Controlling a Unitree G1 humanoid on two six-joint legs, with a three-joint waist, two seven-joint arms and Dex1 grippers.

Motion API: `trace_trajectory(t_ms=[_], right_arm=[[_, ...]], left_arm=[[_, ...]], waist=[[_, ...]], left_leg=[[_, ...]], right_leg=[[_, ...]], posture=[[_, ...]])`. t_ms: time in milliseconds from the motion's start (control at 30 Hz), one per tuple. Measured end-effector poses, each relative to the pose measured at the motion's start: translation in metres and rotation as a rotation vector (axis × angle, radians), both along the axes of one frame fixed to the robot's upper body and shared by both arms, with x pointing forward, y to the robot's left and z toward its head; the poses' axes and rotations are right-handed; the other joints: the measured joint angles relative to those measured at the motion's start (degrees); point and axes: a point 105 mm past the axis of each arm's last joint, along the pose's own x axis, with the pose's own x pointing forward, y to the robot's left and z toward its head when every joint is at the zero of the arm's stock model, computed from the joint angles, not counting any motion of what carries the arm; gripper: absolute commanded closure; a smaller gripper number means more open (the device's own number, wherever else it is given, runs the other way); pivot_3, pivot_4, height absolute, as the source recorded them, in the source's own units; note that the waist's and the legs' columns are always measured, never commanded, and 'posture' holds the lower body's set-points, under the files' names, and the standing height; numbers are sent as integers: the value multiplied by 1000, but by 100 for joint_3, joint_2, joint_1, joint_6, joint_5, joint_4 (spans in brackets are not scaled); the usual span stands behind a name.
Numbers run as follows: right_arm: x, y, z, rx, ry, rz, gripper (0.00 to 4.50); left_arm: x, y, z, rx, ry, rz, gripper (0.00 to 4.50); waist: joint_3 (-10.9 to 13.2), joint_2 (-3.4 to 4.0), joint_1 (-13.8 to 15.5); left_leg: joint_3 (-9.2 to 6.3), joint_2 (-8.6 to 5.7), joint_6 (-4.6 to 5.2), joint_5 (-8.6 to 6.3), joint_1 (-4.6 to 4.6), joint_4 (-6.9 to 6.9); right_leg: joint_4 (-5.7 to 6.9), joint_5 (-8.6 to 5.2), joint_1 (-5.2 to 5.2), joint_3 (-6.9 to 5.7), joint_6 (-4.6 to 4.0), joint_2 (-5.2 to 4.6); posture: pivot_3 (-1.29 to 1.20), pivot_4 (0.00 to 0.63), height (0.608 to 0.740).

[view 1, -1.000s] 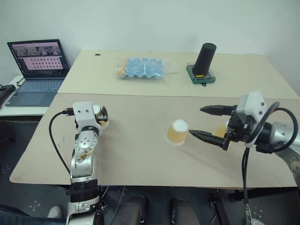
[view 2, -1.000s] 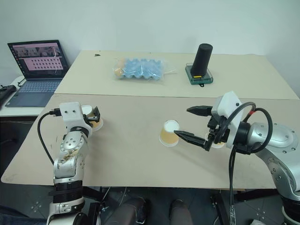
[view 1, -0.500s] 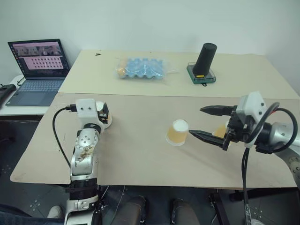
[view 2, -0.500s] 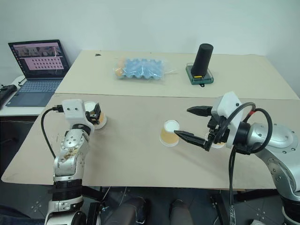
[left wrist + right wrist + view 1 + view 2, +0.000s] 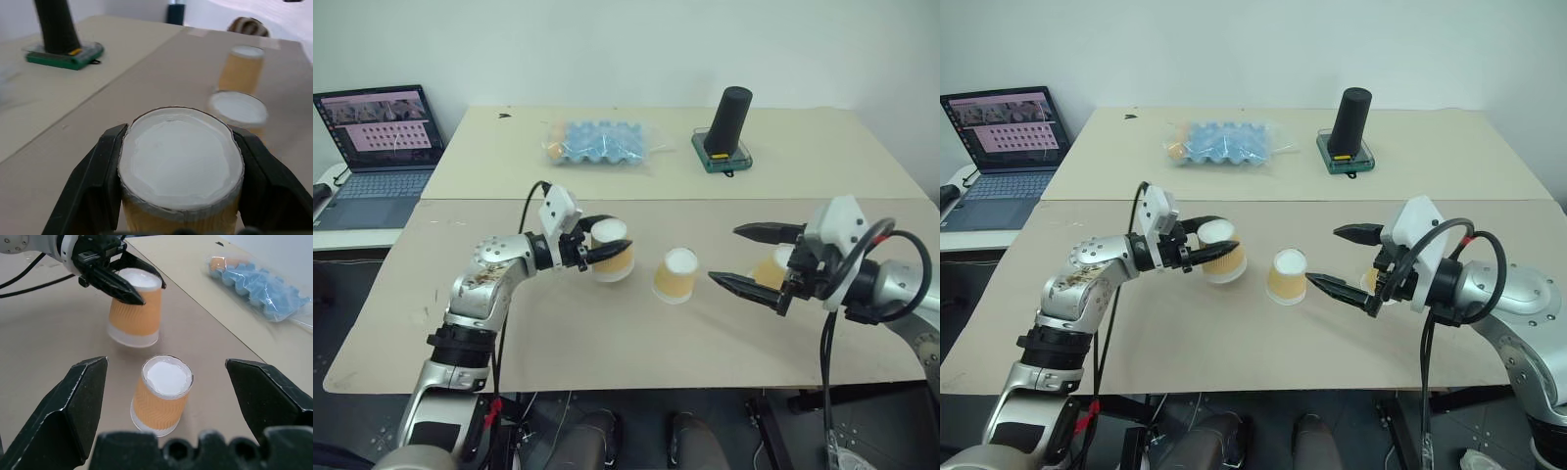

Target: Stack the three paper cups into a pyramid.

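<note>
Right wrist view — left tool [image 5: 128,284] clamped on inverted cup [image 5: 134,307], right tool [image 5: 166,396] spread apart, no readable writing

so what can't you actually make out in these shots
- Third paper cup: in the head views mostly hidden behind the right pincer, so its pose is unclear.
- Held cup: in the left wrist view its lower part is cut off by the edge, flanked by the left pincer fingers.
- Laptop screen: too small to read.
- Bagged blue tray: the wrap blurs its contents.
</note>
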Motion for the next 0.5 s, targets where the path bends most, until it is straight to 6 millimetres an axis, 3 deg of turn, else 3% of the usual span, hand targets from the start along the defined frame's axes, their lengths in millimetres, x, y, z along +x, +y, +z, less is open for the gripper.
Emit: trace_trajectory(t_ms=[200, 500], right_arm=[[-4, -2, 3, -2, -28, -31, 0], [-9, -6, 6, -1, -51, -70, 0]], left_arm=[[-5, -17, -17, 94, 36, -182, 2031], [10, -34, -30, 163, -17, -202, 2031]], waist=[[0, 0, 18], [0, -1, 18]], left_leg=[[-1, -1, 3, -2, -4, 0], [-1, 0, 2, -1, -12, 0]], right_leg=[[-4, 0, 1, -1, 0, -3], [-5, 1, 13, 0, 0, -17]], posture=[[0, 150, 740], [0, 150, 740]])
